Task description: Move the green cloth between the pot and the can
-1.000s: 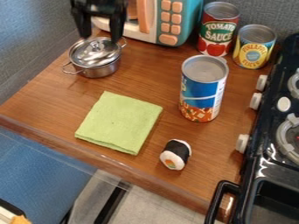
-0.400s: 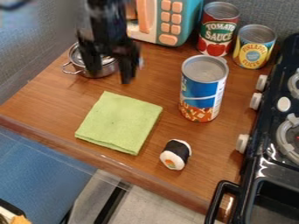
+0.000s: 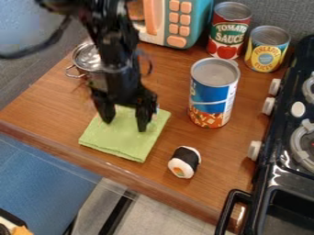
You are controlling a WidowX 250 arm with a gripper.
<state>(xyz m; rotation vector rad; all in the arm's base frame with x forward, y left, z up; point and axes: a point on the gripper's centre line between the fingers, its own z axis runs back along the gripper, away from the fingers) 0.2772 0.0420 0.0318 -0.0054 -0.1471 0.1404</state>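
Cloth: one, a folded light-green square of soft, fine-textured fabric (image 3: pixel 116 141), flat on the counter left of centre in the frame, below the pot and to the lower left of the blue can.
Gripper: one, a black two-finger gripper (image 3: pixel 126 125), over the upper part of the cloth, its fingers apart and pointing down; whether they touch the fabric I cannot tell.
Pot: one, a small shiny metal pot with a lid and a wire side handle (image 3: pixel 84 65), upper left of the frame, partly hidden behind the arm.
Cans: three, all upright metal cylinders. A tall blue-labelled can (image 3: pixel 211 96) is right of centre; a red-and-green-labelled can (image 3: pixel 230 33) and a shorter yellow-labelled can (image 3: pixel 267 49) are side by side at upper right.
Sushi: one, a stubby white toy roll with a black band (image 3: pixel 184 162), just beside the cloth's lower right side, below the blue can.
Surface: a brown wood-grain counter with a rounded edge (image 3: pixel 46 108).
Around: a teal-and-white toy microwave with orange buttons (image 3: pixel 193 18) at the top; a glossy black toy stove (image 3: pixel 276 172) along the right edge.
In the way: the arm covers part of the pot and the cloth's upper edge.
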